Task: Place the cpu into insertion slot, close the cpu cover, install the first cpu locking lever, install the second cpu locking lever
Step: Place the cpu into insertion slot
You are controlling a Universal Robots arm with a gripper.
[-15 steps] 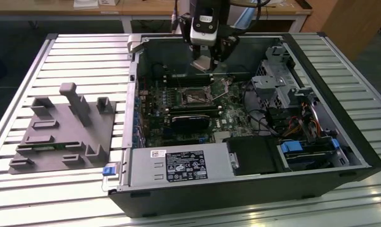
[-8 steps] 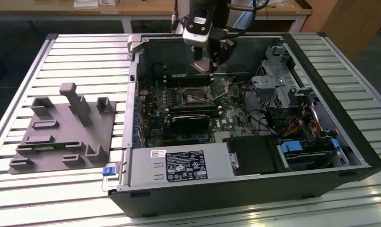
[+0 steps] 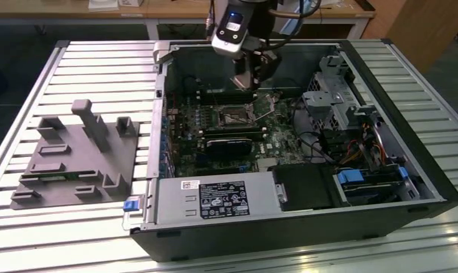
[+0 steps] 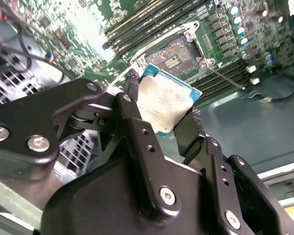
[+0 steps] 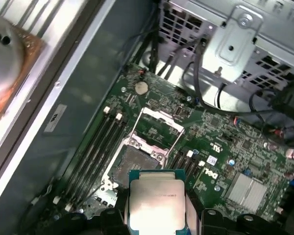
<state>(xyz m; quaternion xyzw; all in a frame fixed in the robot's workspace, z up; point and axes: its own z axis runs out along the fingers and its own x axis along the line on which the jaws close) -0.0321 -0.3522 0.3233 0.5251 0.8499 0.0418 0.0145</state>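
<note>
Your gripper (image 4: 161,110) has its jaws closed on the cpu (image 4: 164,100). They pinch two opposite edges, likely so that nothing presses on the pale metal face or the underside. The chip hangs in the air above the board (image 5: 220,147), clear of it and not yet in the slot (image 5: 134,164). In the first wrist view it sits just short of the slot's near rim, and in the second wrist view it is tilted against the board rather than flat to it. You cannot tell from these views whether its edges are squared to the slot.

The cover (image 5: 158,123) is swung up and back off the slot, which leaves the dark centre bare and ready to take the chip. In the exterior view a thin lever (image 3: 269,107) stands up beside the slot, unlatched; that fits a raised cover.

The case (image 3: 289,227) lies on its side on the slatted table (image 3: 99,62), open face up, probably so the arm can reach the board from above.
</note>
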